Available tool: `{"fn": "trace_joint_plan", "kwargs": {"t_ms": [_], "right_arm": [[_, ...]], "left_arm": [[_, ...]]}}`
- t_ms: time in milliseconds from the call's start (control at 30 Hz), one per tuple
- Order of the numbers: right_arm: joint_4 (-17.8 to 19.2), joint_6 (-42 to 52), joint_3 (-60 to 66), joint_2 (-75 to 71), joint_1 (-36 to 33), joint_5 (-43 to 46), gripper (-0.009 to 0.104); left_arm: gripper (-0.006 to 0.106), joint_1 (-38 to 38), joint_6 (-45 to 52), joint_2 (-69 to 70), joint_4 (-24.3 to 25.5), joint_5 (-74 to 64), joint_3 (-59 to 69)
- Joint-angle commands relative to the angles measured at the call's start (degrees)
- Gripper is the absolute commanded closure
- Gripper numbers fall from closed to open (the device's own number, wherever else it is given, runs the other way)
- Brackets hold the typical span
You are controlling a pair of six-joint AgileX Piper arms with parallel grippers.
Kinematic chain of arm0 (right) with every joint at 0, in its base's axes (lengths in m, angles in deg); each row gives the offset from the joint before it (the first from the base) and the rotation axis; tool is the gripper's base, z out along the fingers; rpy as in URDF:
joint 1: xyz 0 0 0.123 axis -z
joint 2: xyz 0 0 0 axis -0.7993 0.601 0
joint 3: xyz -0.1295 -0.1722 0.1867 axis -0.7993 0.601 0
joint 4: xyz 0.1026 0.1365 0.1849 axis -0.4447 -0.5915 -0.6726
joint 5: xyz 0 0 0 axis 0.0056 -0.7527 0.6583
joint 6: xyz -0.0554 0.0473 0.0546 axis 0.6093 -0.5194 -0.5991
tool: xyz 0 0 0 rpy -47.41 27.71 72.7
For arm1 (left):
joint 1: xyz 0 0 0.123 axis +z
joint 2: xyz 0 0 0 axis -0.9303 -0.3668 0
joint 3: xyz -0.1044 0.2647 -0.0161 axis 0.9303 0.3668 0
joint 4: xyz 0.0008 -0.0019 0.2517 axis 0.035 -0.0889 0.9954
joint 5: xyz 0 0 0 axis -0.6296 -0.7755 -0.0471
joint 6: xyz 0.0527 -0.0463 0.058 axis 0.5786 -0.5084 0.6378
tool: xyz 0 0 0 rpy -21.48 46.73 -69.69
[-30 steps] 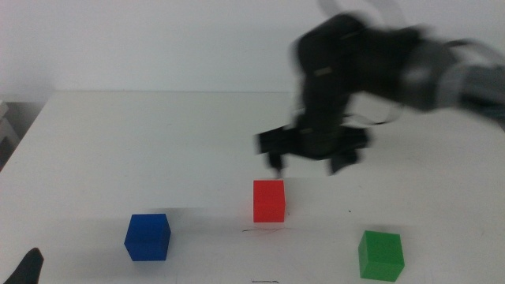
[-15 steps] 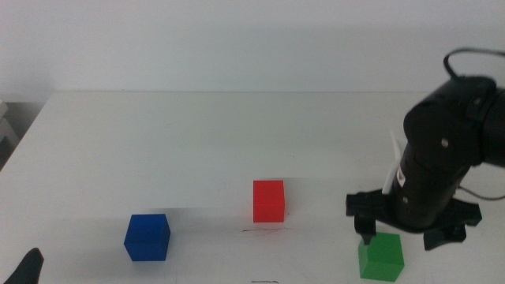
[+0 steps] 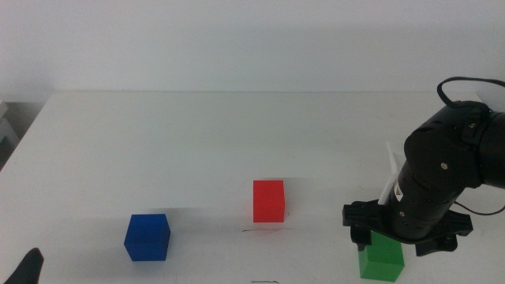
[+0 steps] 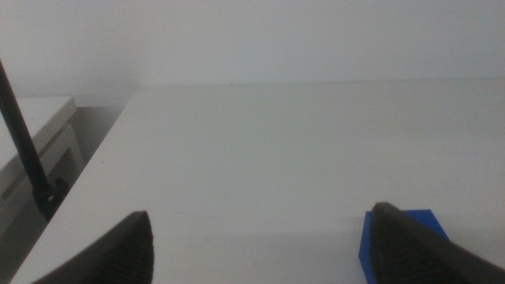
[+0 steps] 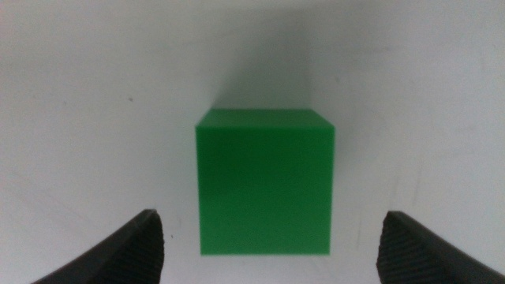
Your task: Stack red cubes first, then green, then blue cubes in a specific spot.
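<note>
Since the earlier frame the right arm had swung from over the red cube (image 3: 268,201) down to the green cube (image 3: 382,259), wrist pointing straight down, right gripper (image 5: 267,237) spread wide with the green cube (image 5: 264,191) centred between the jaws, neither touching it. Red cube sat well off to the gripper's left, just behind the thin dark line (image 3: 259,230); blue cube (image 3: 147,237) farther left still. Left gripper (image 4: 260,237) waited raised above the table, jaws spread, blue cube (image 4: 400,239) just beside one jaw.
</note>
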Motion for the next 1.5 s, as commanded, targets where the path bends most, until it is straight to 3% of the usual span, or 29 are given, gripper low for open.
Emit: {"fn": "trace_joint_plan", "kwargs": {"t_ms": [0,267,367,467,600,633,867,967,1233,1467], "right_arm": [[1.97,0.41,-0.83,-1.40,0.42,1.48,0.007],[2.40,0.41,-0.83,3.14,0.42,3.10,0.007],[2.33,1.66,-0.83,4.80,0.42,4.48,0.013],[2.27,2.91,-0.89,5.55,0.42,4.39,0.034],[1.57,4.62,-2.82,4.19,0.46,1.25,0.089],[1.91,6.26,-4.71,3.49,0.27,-0.42,0.097],[3.59,8.50,-25.80,4.53,-3.64,-16.99,0.096],[3.23,8.51,-33.06,8.35,-4.87,-18.11,0.096],[-2.00,10.59,-47.95,20.35,-7.27,-19.95,0.096],[-3.50,11.48,-53.50,27.25,-7.61,-19.95,0.096]], "left_arm": [[0.007,0.09,-0.32,1.44,-0.67,4.77,-0.04],[0.007,0.09,-0.32,1.44,-0.67,4.77,-0.04],[0.007,0.09,-0.32,1.44,-0.67,4.77,-0.04],[0.007,0.09,-0.32,1.44,-0.67,4.77,-0.04],[0.007,0.09,-0.32,1.44,-0.67,4.77,-0.04],[0.007,0.09,-0.32,1.44,-0.67,4.77,-0.04],[0.007,0.09,-0.32,1.44,-0.67,4.77,-0.04],[0.007,0.09,-0.32,1.44,-0.67,4.77,-0.04],[0.007,0.09,-0.32,1.44,-0.67,4.77,-0.04],[0.007,0.09,-0.32,1.44,-0.67,4.77,-0.04]]}}
